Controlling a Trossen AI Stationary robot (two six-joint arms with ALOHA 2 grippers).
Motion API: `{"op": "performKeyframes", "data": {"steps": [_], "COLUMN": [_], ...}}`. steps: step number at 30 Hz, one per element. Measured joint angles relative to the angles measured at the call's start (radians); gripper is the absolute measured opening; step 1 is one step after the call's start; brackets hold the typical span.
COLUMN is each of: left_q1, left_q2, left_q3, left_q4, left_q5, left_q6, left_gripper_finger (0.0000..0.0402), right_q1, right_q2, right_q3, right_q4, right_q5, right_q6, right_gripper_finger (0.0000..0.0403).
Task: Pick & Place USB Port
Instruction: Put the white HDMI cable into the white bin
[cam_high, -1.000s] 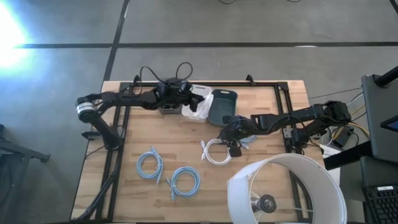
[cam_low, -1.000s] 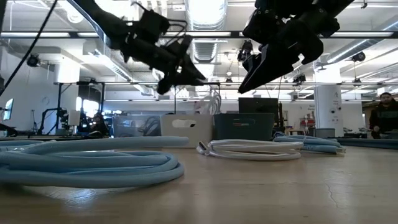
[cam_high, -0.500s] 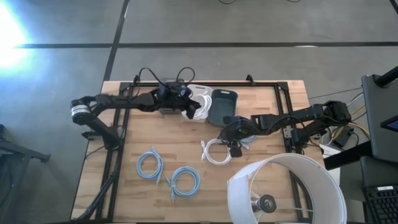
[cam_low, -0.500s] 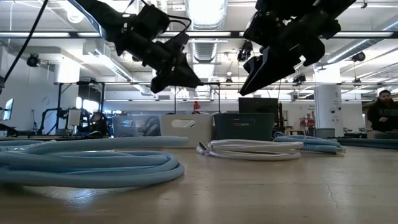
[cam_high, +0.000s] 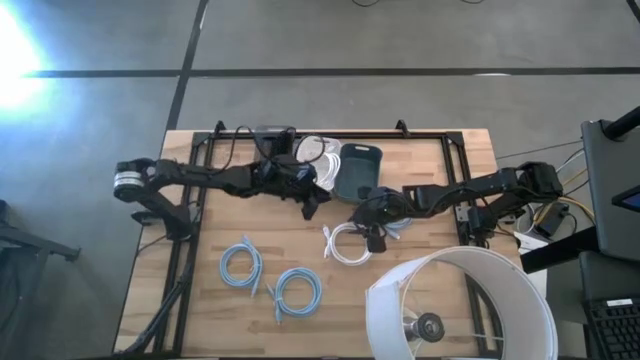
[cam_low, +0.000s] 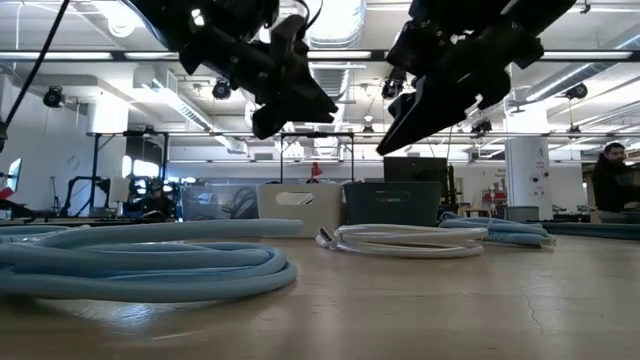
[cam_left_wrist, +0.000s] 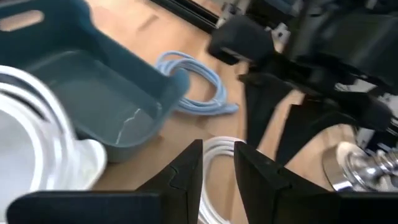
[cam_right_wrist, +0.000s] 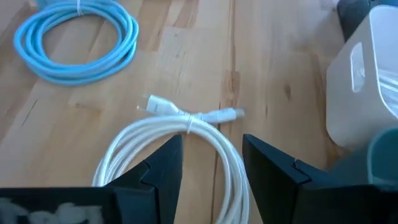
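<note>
White cable coil (cam_right_wrist: 186, 163) cut off at right wrist picture's edge. Blue coil (cam_high: 395, 226) partly hidden under right arm in high view. White bin (cam_left_wrist: 37, 149) blurred, cropped in left wrist view.

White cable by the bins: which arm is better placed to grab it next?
Probably the right. Its tool hangs open above the white cable, coil framed between its fingers. The left tool is empty, farther off near the teal bin.
</note>
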Motion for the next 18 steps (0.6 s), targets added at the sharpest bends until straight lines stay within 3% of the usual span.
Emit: {"op": "performKeyframes", "data": {"steps": [5, 12, 18], "left_q1": [-0.044, -0.066, -0.066], "left_q2": [0.0, 0.0, 0.0], "left_q3": [0.0, 0.0, 0.0], "left_q4": [0.015, 0.029, 0.04], "left_q5": [0.0, 0.0, -0.016], "left_q6": [0.036, 0.084, 0.097], "left_gripper_finger": [0.0094, 0.0094, 0.0094], "right_q1": [0.0, -0.002, -0.002], "right_q2": [0.101, 0.219, 0.316], "right_q3": [0.004, 0.085, 0.153], "right_q4": [0.089, 0.021, -0.048], "right_q5": [0.0, 0.119, 0.129], "right_q6": [-0.021, 0.002, 0.021], "right_gripper_finger": [0.0173, 0.0174, 0.0176]}}
